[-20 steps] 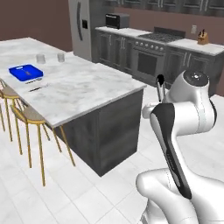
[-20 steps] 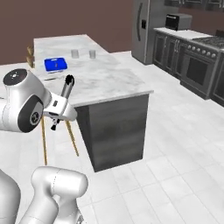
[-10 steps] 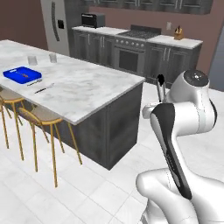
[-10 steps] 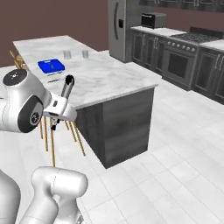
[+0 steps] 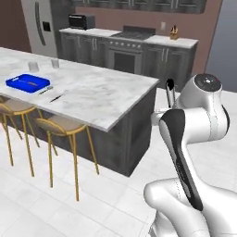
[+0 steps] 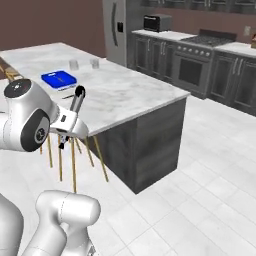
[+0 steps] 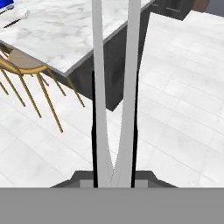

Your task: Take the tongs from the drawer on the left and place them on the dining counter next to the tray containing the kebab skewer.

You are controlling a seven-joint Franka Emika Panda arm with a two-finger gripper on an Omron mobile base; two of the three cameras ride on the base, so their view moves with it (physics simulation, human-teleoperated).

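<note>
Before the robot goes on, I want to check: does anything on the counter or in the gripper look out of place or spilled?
Nothing stands out. The gripper holds the tongs straight; the tray lies flat on the counter, two glasses stand upright, and nothing is spilled.

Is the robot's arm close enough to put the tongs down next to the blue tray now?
Probably not yet. The small flat bright blue tray sits far along the long white marble dining counter, while the jaws grip the slim silver tongs off the counter's near corner, above the floor. The base likely needs to drive closer.
</note>
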